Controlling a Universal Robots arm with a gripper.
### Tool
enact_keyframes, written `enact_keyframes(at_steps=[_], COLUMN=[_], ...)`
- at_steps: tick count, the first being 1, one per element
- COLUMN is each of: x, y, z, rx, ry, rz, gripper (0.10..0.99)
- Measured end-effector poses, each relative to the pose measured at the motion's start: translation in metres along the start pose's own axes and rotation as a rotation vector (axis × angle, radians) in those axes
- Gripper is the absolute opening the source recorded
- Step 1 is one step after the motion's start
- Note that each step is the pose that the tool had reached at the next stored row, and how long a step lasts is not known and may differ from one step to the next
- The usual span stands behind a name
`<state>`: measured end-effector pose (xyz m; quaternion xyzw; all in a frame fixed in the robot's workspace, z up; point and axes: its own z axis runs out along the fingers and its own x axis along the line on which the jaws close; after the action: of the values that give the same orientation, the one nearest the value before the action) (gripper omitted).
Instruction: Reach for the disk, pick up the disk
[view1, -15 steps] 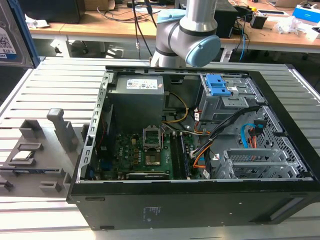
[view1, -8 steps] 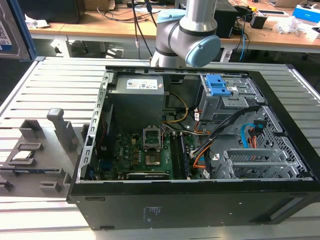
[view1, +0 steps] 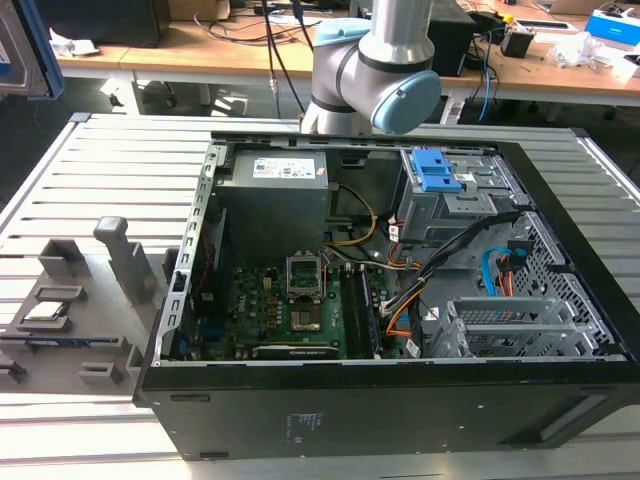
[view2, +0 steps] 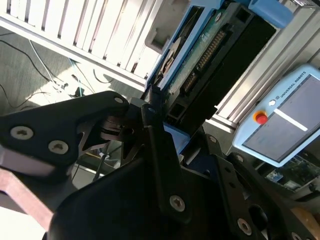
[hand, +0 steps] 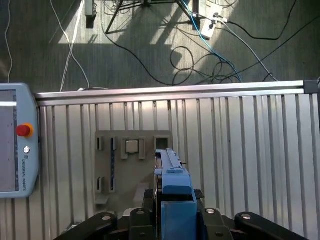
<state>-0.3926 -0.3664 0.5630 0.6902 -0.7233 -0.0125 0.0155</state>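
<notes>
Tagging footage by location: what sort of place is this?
Likely a robotics lab: a robot arm by an open computer case on a slatted metal table, cluttered desks behind.

The disk (hand: 173, 180) has a bright blue bracket in the first wrist view. In the second wrist view it shows a green circuit board (view2: 210, 50) dotted with a row of pale points and edged in the same blue. The gripper (hand: 174, 196) is matt black with silvery screws. The table (hand: 250, 165) is silver-grey, striped by parallel slats. The fixture (hand: 132, 165) is dull grey. The pendant (hand: 15, 145) is pale grey-blue with a red button (hand: 23, 130).

In the exterior view:
- The case (view1: 400, 410) is black.
- The motherboard (view1: 290, 315), low in the frame, is green.
- The latch (view1: 432, 170), toward the exterior view's upper right, is blue.
- The arm (view1: 385, 50), at the top, is silver with a pale blue cap.
</notes>
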Motion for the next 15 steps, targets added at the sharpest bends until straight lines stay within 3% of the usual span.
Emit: enact_keyframes(at_steps=[8, 15], x=[0.0001, 0.0001], y=[0.0006, 0.0007], z=[-0.0184, -0.0209], rx=[-0.001, -0.001], ry=[0.0, 0.0002], rz=[0.0, -0.011], gripper=[0.369, 0.369])
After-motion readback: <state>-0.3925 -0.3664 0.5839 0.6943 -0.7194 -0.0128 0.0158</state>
